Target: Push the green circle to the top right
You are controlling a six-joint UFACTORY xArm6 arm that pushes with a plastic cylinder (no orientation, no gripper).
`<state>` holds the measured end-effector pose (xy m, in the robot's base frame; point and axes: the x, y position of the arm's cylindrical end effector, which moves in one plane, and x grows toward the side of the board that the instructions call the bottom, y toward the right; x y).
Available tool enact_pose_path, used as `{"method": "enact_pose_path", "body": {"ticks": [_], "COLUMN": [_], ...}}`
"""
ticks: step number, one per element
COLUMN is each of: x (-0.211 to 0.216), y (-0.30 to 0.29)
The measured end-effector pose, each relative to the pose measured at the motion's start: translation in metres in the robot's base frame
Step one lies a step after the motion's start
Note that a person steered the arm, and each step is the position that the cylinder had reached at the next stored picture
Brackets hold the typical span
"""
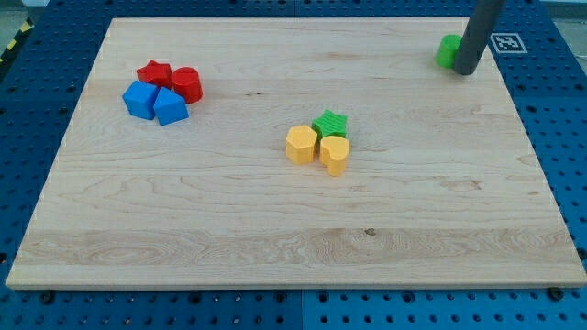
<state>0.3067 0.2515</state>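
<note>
Fingers were no part of this arm, so nothing could be said to stand apart or together; it ended in a dark rod, and my tip (465,71) rested on the tabletop (275,229) near its top right corner. The green circle (447,50) lay there too, just to the view's left of the rod and apparently touching it, close to the top edge.

By my judgement the task was nearly or fully done, since the block already sat in the top right region. Any finishing nudge would have called for care. The tip stood on the block's right and slightly below it, so a push from there would have sent the circle left or off the top edge. A better line would have circled round to the block's lower left and pressed gently toward the corner, stopping short of the edge.

The rod covered the circle's right part, so its round outline could not be confirmed, nor could true contact. The rod's upper length was cut off by the view's top.

The green star (330,122), the yellow hexagon (301,145) and a second yellow block (335,155) lay clustered mid-board, well apart from the tip.
</note>
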Motion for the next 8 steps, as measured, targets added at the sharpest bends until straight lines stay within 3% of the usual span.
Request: {"method": "enact_pose_path", "body": {"ticks": [1,2,4,8], "x": [-0.014,0.009,0.003,-0.025], "y": [0.009,0.008,-0.036,0.002]}}
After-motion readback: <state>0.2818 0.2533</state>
